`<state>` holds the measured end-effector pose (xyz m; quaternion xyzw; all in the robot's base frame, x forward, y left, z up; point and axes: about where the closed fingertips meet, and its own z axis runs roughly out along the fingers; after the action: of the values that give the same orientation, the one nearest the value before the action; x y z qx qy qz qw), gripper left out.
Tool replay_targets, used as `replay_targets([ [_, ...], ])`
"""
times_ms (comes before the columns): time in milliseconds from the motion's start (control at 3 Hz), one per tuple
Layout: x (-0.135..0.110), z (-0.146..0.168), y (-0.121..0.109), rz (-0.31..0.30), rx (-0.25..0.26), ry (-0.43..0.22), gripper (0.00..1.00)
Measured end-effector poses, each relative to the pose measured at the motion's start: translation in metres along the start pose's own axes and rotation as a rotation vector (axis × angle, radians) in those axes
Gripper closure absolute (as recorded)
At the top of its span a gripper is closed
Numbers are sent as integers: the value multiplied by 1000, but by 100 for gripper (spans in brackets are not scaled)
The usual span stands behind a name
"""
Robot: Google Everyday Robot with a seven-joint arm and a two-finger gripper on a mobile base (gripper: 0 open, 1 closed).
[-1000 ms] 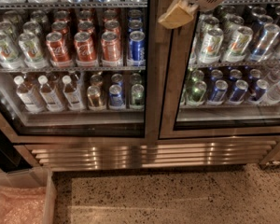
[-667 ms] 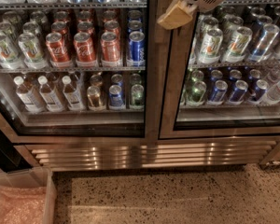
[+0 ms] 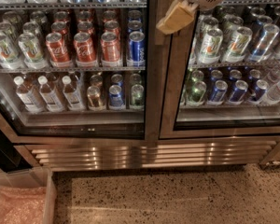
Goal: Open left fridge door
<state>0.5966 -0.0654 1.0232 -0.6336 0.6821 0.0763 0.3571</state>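
Observation:
The left fridge door [image 3: 152, 87] is a tall glass pane in a brushed-steel frame. It stands closed, and red and blue cans and clear bottles show through the glass. My gripper [image 3: 176, 17], tan with a white housing above it, hangs at the top of the view. It is in front of the steel strip where the two doors meet, just over the right door's edge. The matching right door [image 3: 226, 120] shows green-silver and blue cans and is also closed.
A slatted steel grille [image 3: 149, 154] runs under both doors. Speckled floor [image 3: 177, 197] lies in front. A clear plastic bin [image 3: 19, 200] with pinkish contents stands at the bottom left, near the left door's lower corner.

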Motion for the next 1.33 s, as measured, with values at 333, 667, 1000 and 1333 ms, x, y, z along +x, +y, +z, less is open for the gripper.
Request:
replay_targets([
  [333, -1, -2, 2, -1, -1, 0, 4],
  [667, -8, 8, 37, -1, -70, -22, 2],
  [1000, -6, 6, 46, 0, -86, -27, 3],
  [1333, -6, 5, 47, 0, -86, -27, 5],
])
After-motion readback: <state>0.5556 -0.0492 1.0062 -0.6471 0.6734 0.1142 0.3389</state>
